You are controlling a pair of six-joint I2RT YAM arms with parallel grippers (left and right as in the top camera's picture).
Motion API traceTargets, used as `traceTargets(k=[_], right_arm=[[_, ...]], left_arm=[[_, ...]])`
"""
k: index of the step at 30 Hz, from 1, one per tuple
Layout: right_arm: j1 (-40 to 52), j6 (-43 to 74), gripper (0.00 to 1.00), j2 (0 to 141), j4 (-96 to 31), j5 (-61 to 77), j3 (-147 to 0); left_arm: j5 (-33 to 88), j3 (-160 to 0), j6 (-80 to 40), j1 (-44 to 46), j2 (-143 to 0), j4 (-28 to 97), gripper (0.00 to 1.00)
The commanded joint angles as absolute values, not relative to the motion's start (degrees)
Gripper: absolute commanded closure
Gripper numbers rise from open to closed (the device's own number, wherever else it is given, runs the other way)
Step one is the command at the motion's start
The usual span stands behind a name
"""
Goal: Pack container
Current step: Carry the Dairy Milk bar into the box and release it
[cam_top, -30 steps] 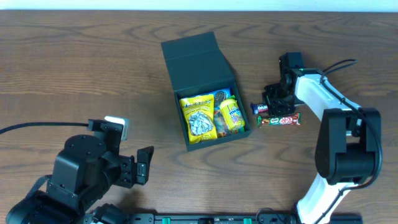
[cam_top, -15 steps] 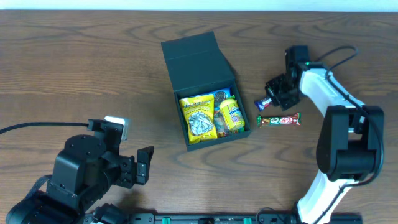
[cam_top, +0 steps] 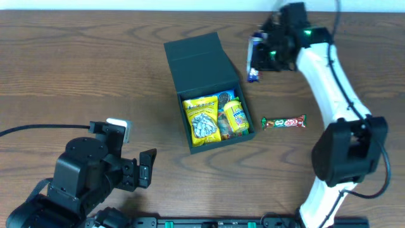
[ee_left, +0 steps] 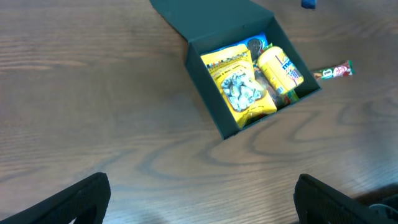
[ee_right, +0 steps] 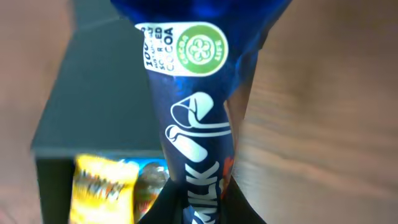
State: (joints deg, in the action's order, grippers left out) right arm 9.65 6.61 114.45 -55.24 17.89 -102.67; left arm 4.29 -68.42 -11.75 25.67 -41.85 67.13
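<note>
The container point(cam_top: 201, 62), a dark teal-black box with its flap lid folded back, lies mid-table and holds yellow snack packets point(cam_top: 204, 120). It also shows in the left wrist view point(ee_left: 210, 109) and the right wrist view point(ee_right: 93, 93). My right gripper point(cam_top: 261, 57) hangs above the table just right of the lid, shut on a blue chocolate bar point(cam_top: 253, 64) that dangles from it. In the right wrist view the bar point(ee_right: 193, 124) fills the centre, pinched at its lower end by the right gripper point(ee_right: 196, 208). My left gripper point(ee_left: 202, 190) is open and empty at the near left point(cam_top: 147, 168).
A red and green wrapped bar point(cam_top: 283, 122) lies on the wood right of the box, seen as well in the left wrist view point(ee_left: 333, 71). The right arm point(cam_top: 329, 69) reaches over the table's right side.
The right gripper closed on the blue bar beside the red and green bar, lifted it, and carried it toward the far edge and left, next to the lid. The left arm stayed still.
</note>
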Motion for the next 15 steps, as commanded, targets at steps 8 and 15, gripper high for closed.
traceTargets(k=[8,15], right_arm=[[27.5,-41.8,0.99,114.7,-56.6,-3.6,-105.9],[31.9,-52.6,0.99,114.7,-58.3,-5.2,-105.9]], left_arm=[[4.1,-69.7,-11.6,25.5,-41.7,67.2,0.05],[4.1,-69.7,-11.5,25.5,-41.7,67.3,0.05]])
